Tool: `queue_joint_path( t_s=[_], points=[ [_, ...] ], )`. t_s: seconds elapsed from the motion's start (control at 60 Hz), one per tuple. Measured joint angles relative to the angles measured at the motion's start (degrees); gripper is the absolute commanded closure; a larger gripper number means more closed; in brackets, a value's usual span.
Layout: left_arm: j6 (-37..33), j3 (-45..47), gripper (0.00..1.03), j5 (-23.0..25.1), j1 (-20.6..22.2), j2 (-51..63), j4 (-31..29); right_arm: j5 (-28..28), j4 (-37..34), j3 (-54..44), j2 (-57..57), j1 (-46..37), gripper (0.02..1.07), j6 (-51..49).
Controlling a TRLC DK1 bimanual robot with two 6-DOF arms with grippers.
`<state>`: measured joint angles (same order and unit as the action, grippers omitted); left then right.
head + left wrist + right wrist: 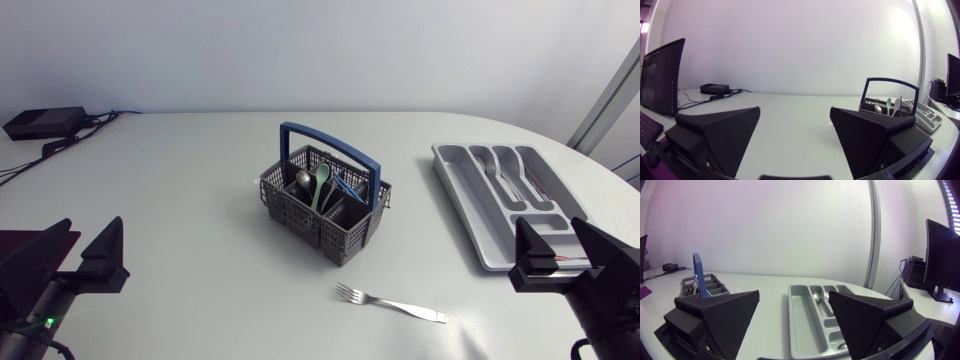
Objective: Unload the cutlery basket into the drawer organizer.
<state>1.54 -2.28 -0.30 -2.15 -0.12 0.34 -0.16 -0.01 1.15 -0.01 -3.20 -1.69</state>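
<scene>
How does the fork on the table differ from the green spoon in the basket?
The fork lies flat on the table, outside the basket; the green spoon stands bowl-up in the basket. The fork is silver; the green spoon is pale green. Neither is in the drawer organizer.

Smooth white rounded desk [200,200], matte and evenly lit, with a faint glare patch near right. Plain white wall [320,50] behind the far edge. Small flat black box [45,122] with thin black cables [20,165] at the desk's far left corner.
</scene>
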Motion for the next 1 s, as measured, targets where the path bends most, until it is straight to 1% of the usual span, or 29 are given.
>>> queue_joint_path(
  t_s=[0.567,0.717,0.883,1.0],
  points=[
    [1.31,-0.02,0.05,-0.02,0.61,0.0,-0.07,0.44,0.04,0.0,0.0,-0.66,0.07,0.0],
    [1.31,-1.29,0.05,-0.04,0.61,0.07,-2.69,1.18,0.02,0.26,0.17,1.03,0.07,-0.02],
    [1.73,-4.61,0.05,-0.04,0.63,3.61,-3.54,2.19,0.24,3.76,4.57,3.85,0.07,0.0],
    [2.43,-8.2,0.05,-0.07,0.98,8.63,-3.98,2.75,0.5,6.75,8.92,5.16,0.07,0.0]
  ],
)
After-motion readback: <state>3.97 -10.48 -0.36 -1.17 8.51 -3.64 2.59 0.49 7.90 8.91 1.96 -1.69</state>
